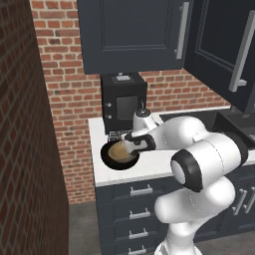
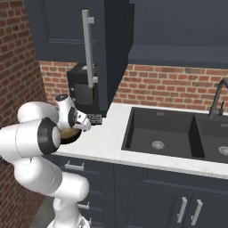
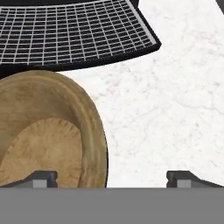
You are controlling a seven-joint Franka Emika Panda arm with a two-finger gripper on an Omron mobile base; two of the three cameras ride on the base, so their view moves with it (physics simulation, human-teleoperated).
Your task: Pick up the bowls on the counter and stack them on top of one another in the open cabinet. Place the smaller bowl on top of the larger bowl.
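A: Where are the bowls?

B: Both sit on the counter (image 1: 149, 169), near its left end, in front of a black coffee machine (image 1: 123, 102). The wooden bowl (image 1: 121, 151) lies inside the black bowl (image 1: 110, 160), whose dark rim shows around it in the left base view.

A: And the pincer?

B: The pincer (image 3: 111, 177) is released, its jaws spread wide. In the hand view one fingertip (image 3: 41, 178) stands over the wooden bowl's (image 3: 48, 135) inside, the other over bare white stone (image 3: 175, 109) beside the bowl. So its rim lies between the tips. I cannot tell whether either tip touches it.

A: What else is close?

B: A dark wire grid (image 3: 74, 33), the machine's drip tray, lies just beyond the bowl. From the right base view the arm covers most of the bowls; a black sink (image 2: 160, 133) lies well to the right, and a dark cabinet door with a long silver handle (image 2: 89, 49) hangs above.
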